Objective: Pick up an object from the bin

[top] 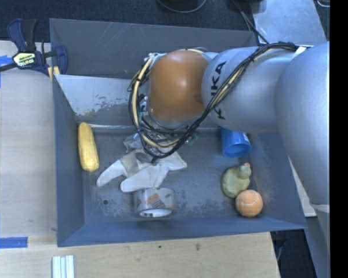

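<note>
Silver-grey arm (267,91) lies up and right of the white cloth. Its orange wrist cover (177,86), wrapped in cable loops, hangs directly over the cloth's upper edge.

Grey metal bin (66,172) holds six loose items.

- Landmark: white cloth (140,175), glove-like, crumpled on the floor
- Yellow corn cob (87,147): just left of the cloth, lengthwise along the wall
- Blue cup (235,143): right of the cloth, a little higher
- Clear roll with a printed label (155,202): just below the cloth, touching it or nearly so
- Yellow-green pear-shaped item (236,180): right of the cloth
- Orange ball (249,203): right of the cloth and lower, touching the pear shape

Gripper (140,146) sits at the cloth's upper end, under the wrist cover. Apart or together: cannot tell, as the cover and cables hide it.

Judgement: the step in hand is positioning low over the cloth, and no grasp is confirmed. The next move calls for clamping on a raised fold, then a straight lift. Soft fabric may slip or drag the roll along, so verify the cloth is rising before clearing the rim
</note>
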You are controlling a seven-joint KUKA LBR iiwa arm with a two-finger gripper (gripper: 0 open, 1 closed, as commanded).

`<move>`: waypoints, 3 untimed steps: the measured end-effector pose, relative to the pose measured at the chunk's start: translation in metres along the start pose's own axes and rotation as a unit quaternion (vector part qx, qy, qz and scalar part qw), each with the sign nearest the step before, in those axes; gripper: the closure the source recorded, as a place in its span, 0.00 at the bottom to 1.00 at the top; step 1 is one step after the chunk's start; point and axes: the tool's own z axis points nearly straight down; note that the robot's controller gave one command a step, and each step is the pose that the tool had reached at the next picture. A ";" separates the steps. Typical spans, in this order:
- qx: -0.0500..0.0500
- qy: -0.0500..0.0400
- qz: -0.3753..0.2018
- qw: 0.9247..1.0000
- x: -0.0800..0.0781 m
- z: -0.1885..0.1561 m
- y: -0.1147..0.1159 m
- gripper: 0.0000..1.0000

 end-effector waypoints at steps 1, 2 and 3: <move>0.000 0.000 0.000 1.000 0.000 -0.002 0.000 1.00; -0.002 0.001 0.001 1.000 0.001 -0.012 0.001 1.00; -0.001 0.001 0.001 1.000 0.001 -0.030 0.001 1.00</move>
